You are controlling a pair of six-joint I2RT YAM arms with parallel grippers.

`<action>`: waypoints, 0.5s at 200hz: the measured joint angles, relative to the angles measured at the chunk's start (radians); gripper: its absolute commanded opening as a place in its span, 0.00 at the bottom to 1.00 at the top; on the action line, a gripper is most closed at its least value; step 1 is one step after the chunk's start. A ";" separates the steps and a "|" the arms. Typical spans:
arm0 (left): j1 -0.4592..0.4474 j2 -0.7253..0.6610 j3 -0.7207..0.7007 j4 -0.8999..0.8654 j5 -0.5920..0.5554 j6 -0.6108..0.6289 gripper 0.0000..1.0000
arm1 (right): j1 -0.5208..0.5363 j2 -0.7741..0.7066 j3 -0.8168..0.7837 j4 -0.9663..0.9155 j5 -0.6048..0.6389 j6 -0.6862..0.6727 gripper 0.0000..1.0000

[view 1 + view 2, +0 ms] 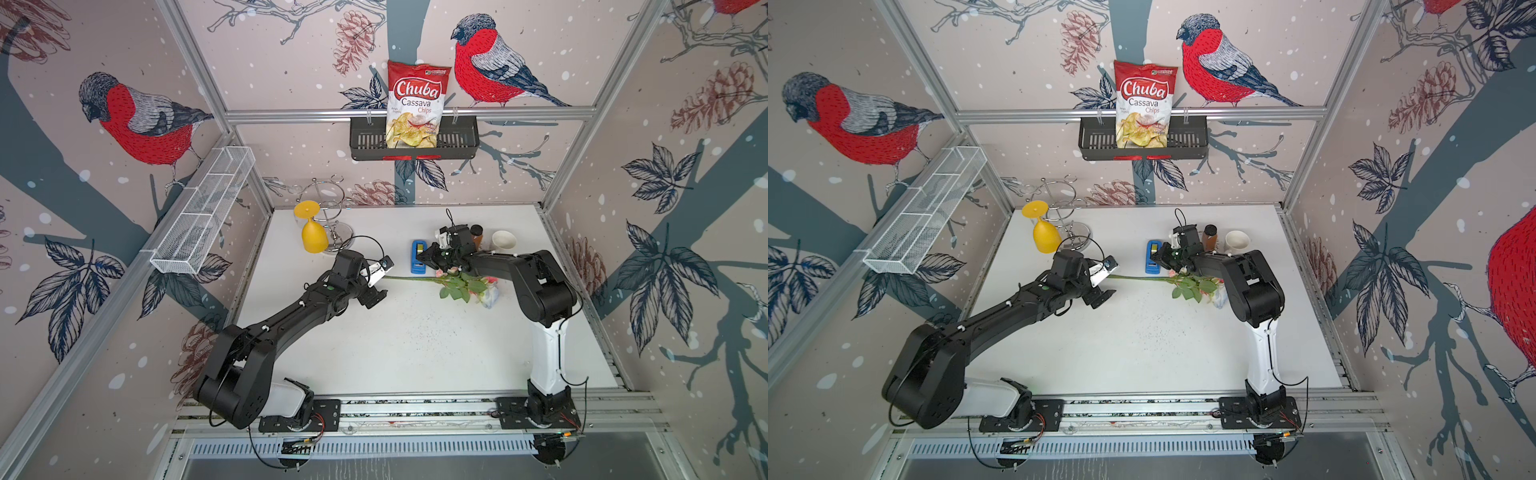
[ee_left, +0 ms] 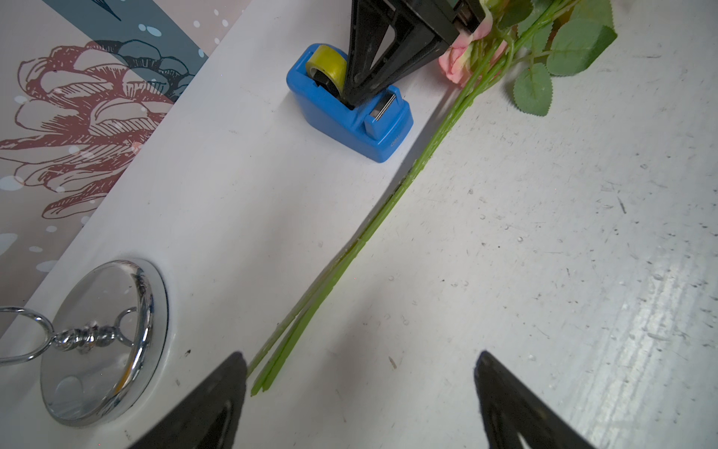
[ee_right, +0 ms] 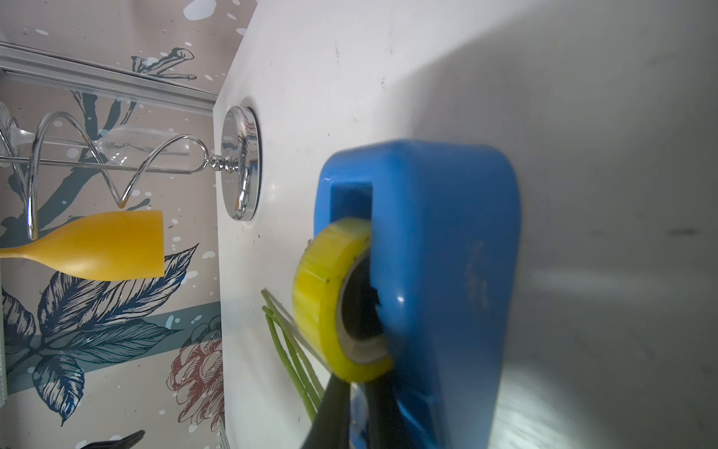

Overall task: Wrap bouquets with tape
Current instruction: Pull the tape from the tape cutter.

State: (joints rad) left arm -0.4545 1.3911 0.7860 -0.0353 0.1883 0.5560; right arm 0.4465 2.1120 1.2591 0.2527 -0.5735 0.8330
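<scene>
My left gripper (image 2: 360,355) hangs wide open at the stem tips, ready to pin them. The bunch of green-stemmed pink artificial roses (image 1: 457,286) lies with its blooms toward three o'clock. At its twelve o'clock, my right gripper (image 2: 349,97) pinches shut inside the blue plastic tape dispenser (image 2: 330,116), probably to draw yellowish tape (image 2: 328,66).

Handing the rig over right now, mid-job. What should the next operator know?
Left end effector: open, empty, hovering by the stem ends of the bouquet.
Right end effector: shut, tips inside the blue dispenser between tape roll and cutter; grip on tape unclear.
Bouquet lies flat on the table beside the dispenser.
Done: nothing taped. Left: pull tape, wrap stems.
</scene>
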 measured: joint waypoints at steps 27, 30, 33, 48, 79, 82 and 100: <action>0.000 0.000 0.000 0.000 0.000 0.000 0.91 | 0.003 -0.012 -0.013 0.010 0.001 0.004 0.05; 0.000 0.000 0.000 0.000 0.000 0.000 0.91 | 0.005 -0.014 -0.014 0.015 0.000 0.004 0.05; 0.000 0.000 0.000 0.000 0.000 0.000 0.91 | 0.005 -0.016 -0.016 0.019 0.000 0.005 0.04; 0.000 0.001 0.000 0.000 0.000 0.000 0.91 | 0.009 -0.027 -0.024 0.031 -0.004 0.008 0.00; 0.000 0.007 0.001 -0.002 0.000 0.000 0.91 | 0.012 -0.051 -0.029 0.038 -0.004 0.010 0.00; 0.000 0.008 0.002 -0.003 0.000 0.000 0.91 | 0.012 -0.053 -0.029 0.039 -0.004 0.010 0.00; 0.000 0.010 0.004 -0.003 0.001 0.000 0.91 | 0.012 -0.059 -0.029 0.040 -0.004 0.010 0.00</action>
State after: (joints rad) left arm -0.4545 1.4010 0.7898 -0.0380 0.1890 0.5560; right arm 0.4587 2.0533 1.2297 0.2924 -0.5774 0.8429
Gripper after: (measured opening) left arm 0.907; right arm 0.049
